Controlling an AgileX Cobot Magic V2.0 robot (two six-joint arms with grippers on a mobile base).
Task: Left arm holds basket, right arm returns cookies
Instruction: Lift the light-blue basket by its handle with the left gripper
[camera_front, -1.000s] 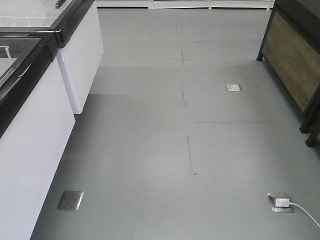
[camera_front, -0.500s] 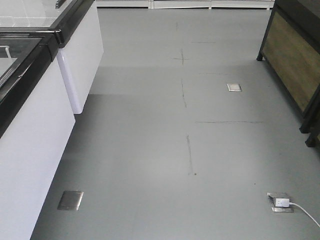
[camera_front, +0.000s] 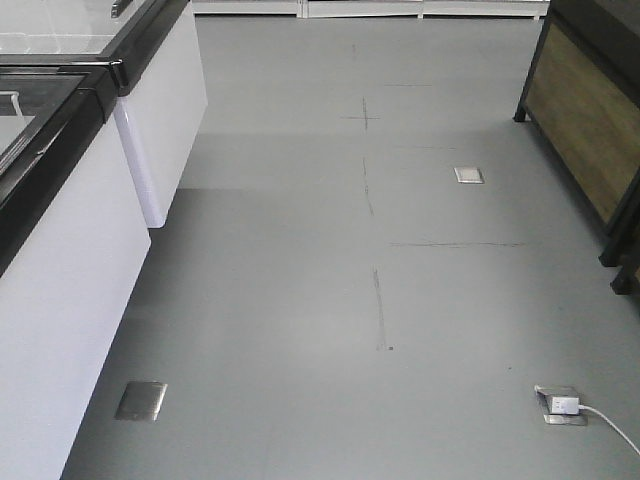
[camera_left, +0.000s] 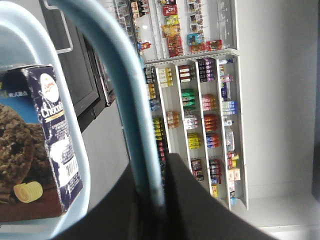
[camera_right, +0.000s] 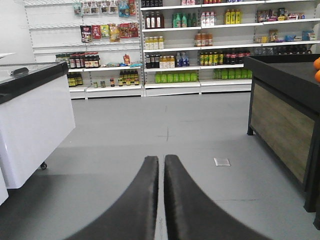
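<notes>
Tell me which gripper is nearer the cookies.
Left. The left gripper clamps the basket handle, cookies right beside it; the right gripper, shut and empty, shows no cookies in its view.

The right end effector (camera_right: 161, 160) has two smooth matte-black fingers (camera_right: 142, 200), broad at the frame's bottom and tapering to rounded tips. The left end effector (camera_left: 156, 175) shows dark, wedge-shaped fingers.

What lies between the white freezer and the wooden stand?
Front view: bare grey floor, with a small metal plate nearer the stand than the freezer.
</notes>
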